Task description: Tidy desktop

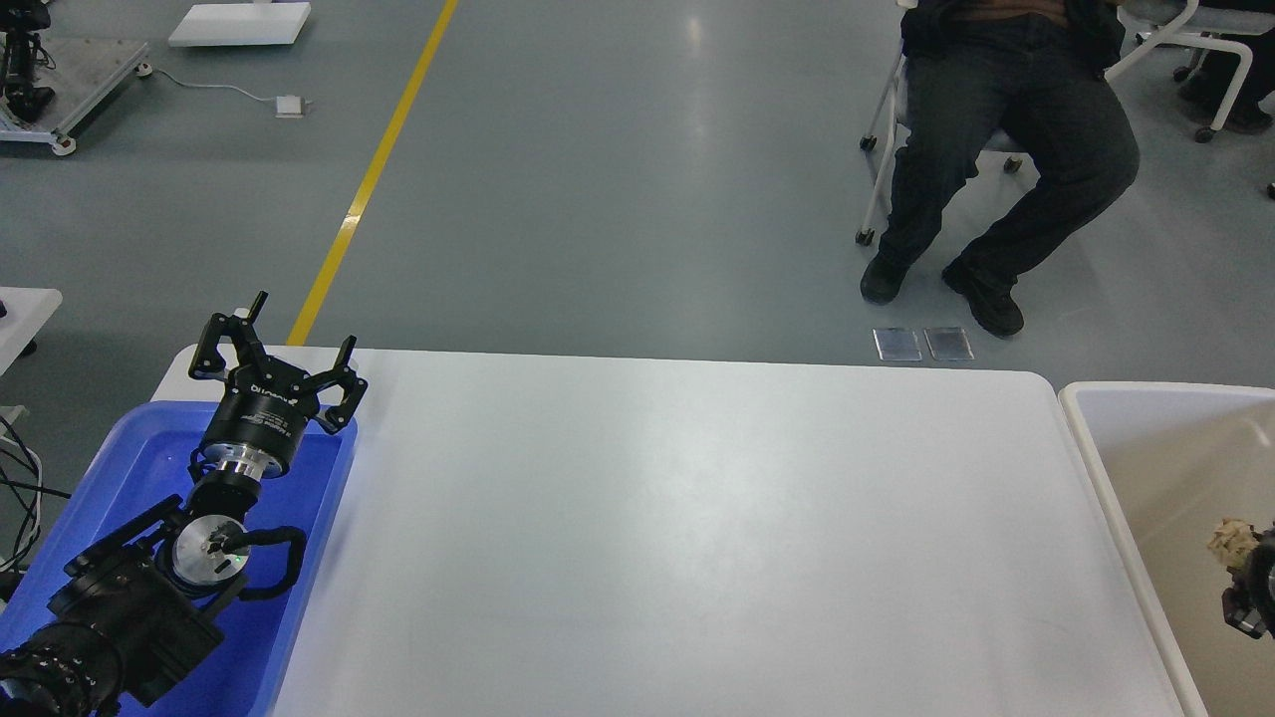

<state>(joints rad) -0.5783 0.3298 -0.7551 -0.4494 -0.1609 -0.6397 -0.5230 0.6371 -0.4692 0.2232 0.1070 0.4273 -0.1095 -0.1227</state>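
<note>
Left gripper [282, 363] hovering spread and empty over blue tray [329, 498]; right gripper [1250, 597] unreadable, near crumpled paper [1230, 543], likely light and crushable; desktop [677, 528] stiff, smooth

White desktop [697, 518], smooth rectangular top, rounded corners, lying flat

The desktop [697, 518] is white, smooth and a little shiny. The blue tray [329, 498] at nine o'clock looks like glossy plastic. The crumpled ball [1231, 543] at three o'clock looks like paper.
</note>
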